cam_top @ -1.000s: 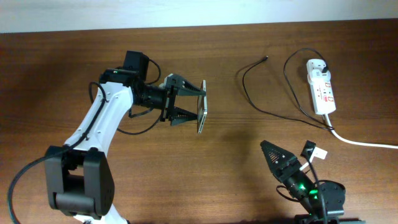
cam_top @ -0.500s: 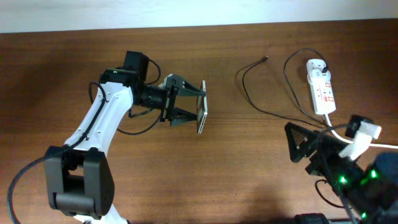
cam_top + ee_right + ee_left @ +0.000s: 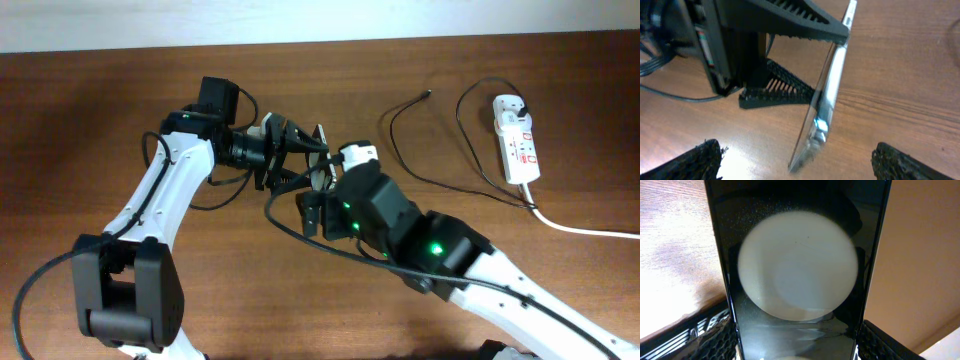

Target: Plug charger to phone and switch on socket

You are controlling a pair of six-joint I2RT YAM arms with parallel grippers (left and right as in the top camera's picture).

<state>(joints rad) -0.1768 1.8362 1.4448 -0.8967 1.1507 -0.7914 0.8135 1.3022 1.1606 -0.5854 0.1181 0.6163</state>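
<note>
The left claw (image 3: 829, 65) holds the phone (image 3: 816, 127), edge-on only from right wrist.

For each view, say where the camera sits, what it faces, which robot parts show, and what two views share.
Overhead: above the table, facing down; left arm and right arm show.
Left wrist: close against the glossy phone; left fingers at bottom corners.
Right wrist: faces the phone edge-on; right fingers at bottom corners.
Shared: all see the phone.

White links (image 3: 160, 190), black joints (image 3: 130, 280), ribbed pincer fingers (image 3: 775, 96), possibly green LEDs (image 3: 435, 248).
</note>
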